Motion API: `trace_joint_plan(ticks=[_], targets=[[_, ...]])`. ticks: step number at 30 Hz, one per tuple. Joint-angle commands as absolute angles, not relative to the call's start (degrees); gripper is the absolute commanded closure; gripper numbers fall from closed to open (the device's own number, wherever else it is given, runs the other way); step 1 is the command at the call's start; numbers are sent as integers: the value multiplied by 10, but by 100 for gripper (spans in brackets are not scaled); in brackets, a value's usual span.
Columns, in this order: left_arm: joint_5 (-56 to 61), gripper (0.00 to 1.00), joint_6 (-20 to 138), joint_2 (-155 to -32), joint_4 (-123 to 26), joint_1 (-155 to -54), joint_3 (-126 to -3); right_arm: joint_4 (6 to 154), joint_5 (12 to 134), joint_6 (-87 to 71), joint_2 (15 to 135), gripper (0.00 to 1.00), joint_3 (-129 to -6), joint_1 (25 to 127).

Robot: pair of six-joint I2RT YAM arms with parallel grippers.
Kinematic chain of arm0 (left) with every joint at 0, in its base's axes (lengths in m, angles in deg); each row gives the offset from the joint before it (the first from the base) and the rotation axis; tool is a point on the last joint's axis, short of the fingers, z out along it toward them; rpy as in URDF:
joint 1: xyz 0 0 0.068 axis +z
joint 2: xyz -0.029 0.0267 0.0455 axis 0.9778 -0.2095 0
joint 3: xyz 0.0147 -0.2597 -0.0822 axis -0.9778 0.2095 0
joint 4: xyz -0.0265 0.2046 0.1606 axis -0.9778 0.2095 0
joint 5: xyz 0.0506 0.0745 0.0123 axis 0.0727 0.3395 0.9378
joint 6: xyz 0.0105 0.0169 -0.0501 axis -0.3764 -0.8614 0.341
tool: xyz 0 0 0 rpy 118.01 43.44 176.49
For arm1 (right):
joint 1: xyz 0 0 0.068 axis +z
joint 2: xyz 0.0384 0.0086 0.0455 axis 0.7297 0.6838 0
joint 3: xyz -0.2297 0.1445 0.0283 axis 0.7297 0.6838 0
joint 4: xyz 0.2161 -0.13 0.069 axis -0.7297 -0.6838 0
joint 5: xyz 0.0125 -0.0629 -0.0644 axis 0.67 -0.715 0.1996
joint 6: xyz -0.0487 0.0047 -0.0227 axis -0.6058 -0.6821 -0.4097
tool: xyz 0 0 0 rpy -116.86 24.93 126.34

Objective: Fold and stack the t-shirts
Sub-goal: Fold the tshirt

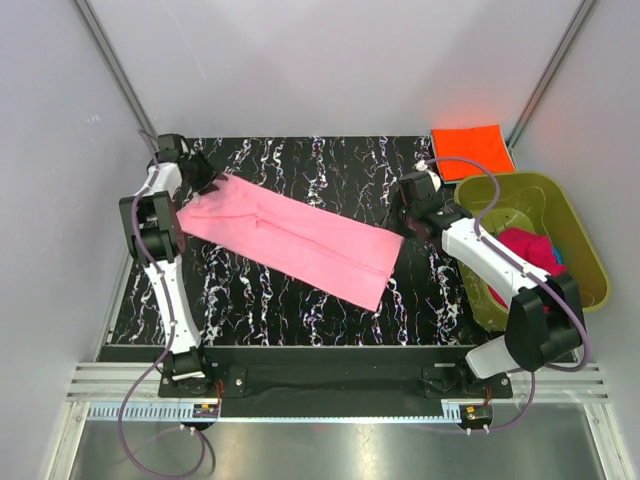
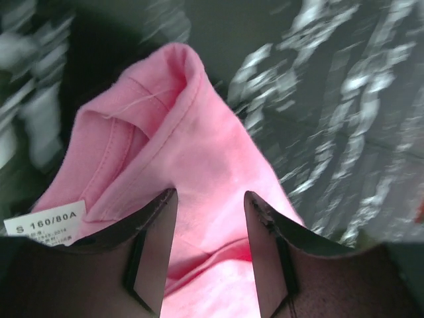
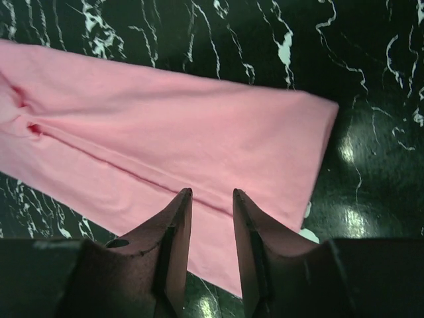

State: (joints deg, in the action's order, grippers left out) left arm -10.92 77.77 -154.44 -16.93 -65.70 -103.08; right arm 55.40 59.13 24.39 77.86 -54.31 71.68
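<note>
The light pink t-shirt [image 1: 290, 235] lies folded into a long strip, running diagonally across the black marbled table. My left gripper [image 1: 207, 180] is open over its collar end [image 2: 165, 146], where a white size label [image 2: 46, 222] shows. My right gripper [image 1: 408, 222] is open just above the strip's hem end [image 3: 265, 152]. A folded bright orange t-shirt [image 1: 472, 150] lies at the back right. The magenta t-shirt [image 1: 525, 250] and a bit of the blue one [image 1: 553, 252] sit in the tub.
The olive-green plastic tub [image 1: 575, 235] stands at the right edge of the table, under my right arm. White walls close in on the left, back and right.
</note>
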Motion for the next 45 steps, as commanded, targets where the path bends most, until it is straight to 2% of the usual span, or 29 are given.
trace_joint_plan(ticks=[1,4,7,14,16,17,19,20,21,25,30,34,38,45], targets=[[-232,50,863,-1589,-312,-685,-1089,580,571,246,780,61,-572,714],[-284,50,930,-1588,-408,-697,-1105,581,575,227,804,61,-597,714],[-303,48,929,-1543,-428,-699,-1094,581,591,216,819,60,-610,715],[-264,51,824,-1357,-386,-714,-922,573,610,220,774,57,-583,715],[-257,58,817,-1297,-379,-726,-854,562,608,221,759,58,-571,714],[-259,68,808,-1279,-376,-733,-832,559,606,221,743,59,-568,713],[-252,82,794,-1229,-361,-764,-766,552,607,225,725,63,-555,712],[-245,96,777,-1213,-354,-776,-745,551,612,225,712,64,-552,712],[-236,100,772,-1197,-344,-790,-721,546,616,224,706,66,-549,710],[-171,100,764,-1131,-341,-889,-604,533,623,222,681,66,-547,707],[-105,100,775,-1166,-344,-994,-584,520,646,219,663,64,-549,704],[-77,100,797,-1200,-342,-1032,-577,513,650,215,650,63,-545,704],[-1,100,797,-1226,-303,-1073,-557,509,645,212,645,63,-540,704],[73,100,804,-1177,-273,-1081,-473,507,652,190,676,61,-553,704]])
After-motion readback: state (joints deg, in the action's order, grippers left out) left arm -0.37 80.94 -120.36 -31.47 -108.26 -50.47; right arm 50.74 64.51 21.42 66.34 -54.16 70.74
